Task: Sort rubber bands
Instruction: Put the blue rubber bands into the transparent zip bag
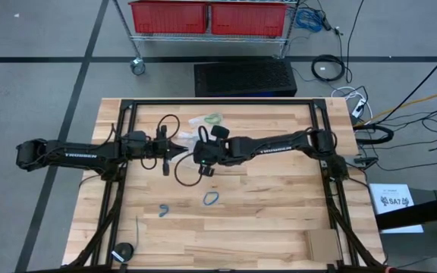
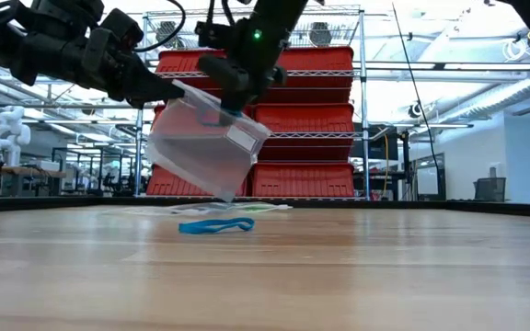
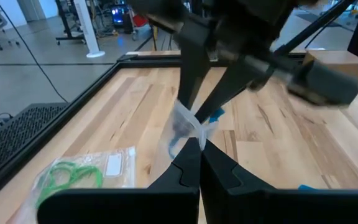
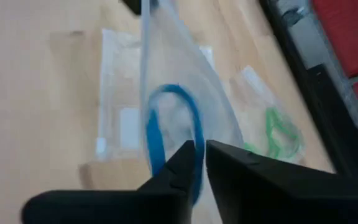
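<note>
A clear zip bag (image 2: 201, 147) hangs in the air over the table's middle. My left gripper (image 3: 199, 148) is shut on one of its top corners. My right gripper (image 4: 202, 150) is at the bag's mouth, with its fingers nearly together on a bright blue rubber band (image 4: 166, 121). In the high view the left gripper (image 1: 177, 149) and the right gripper (image 1: 203, 158) nearly meet. Green rubber bands (image 1: 212, 119) lie in a flat bag at the far side. A blue band (image 1: 211, 199) and a teal band (image 1: 163, 210) lie loose on the wood. My left gripper pinches the clear bag's upper edge (image 3: 191, 127) between its two fingertips, coming nearly level from the table's left. The bag hangs below, tilted and clear of the table. My right gripper holds the blue band's near part (image 4: 157, 163) at its fingertips, slanting down from the table's right into the bag's mouth (image 4: 166, 37). The loop stands ahead of the fingers, against the bag's clear wall; the fingers hide the exact spot.
Another flat clear bag (image 4: 123, 118) lies on the wood under the held one. A black cable (image 1: 184, 173) loops below the grippers. A black round object (image 1: 122, 252) and a cardboard piece (image 1: 321, 243) sit near the front edge. Black frame rails (image 1: 218, 102) border the table.
</note>
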Robot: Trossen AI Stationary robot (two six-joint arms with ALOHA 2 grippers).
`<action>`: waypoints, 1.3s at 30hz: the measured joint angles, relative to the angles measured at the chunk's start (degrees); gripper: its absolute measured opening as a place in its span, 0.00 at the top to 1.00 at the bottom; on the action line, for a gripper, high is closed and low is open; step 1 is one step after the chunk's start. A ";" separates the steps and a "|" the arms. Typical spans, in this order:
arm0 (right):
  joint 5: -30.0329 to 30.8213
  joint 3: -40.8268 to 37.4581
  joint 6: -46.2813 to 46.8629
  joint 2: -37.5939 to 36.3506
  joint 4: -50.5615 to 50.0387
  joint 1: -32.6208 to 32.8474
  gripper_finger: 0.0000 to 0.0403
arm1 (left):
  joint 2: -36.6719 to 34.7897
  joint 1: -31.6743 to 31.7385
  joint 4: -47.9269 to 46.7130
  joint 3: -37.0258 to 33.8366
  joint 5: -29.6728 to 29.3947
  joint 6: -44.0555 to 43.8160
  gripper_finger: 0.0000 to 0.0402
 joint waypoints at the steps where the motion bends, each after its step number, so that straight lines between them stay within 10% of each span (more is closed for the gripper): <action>1: -1.08 0.59 0.66 -0.20 -0.85 -0.11 0.88 | 0.00 -0.01 -0.02 0.00 0.00 -0.01 1.00; 19: -7.56 16.67 -1.72 -0.99 -16.35 -0.64 0.71 | -0.02 -0.01 0.02 0.00 0.94 -0.02 1.00; 29: -11.29 16.67 2.54 -0.52 -31.97 1.41 0.97 | -0.02 0.01 1.20 0.00 2.16 -0.24 1.00; 39: -11.79 16.65 0.57 1.52 -27.26 -1.26 1.00 | -0.02 0.01 1.67 0.00 2.16 -1.40 1.00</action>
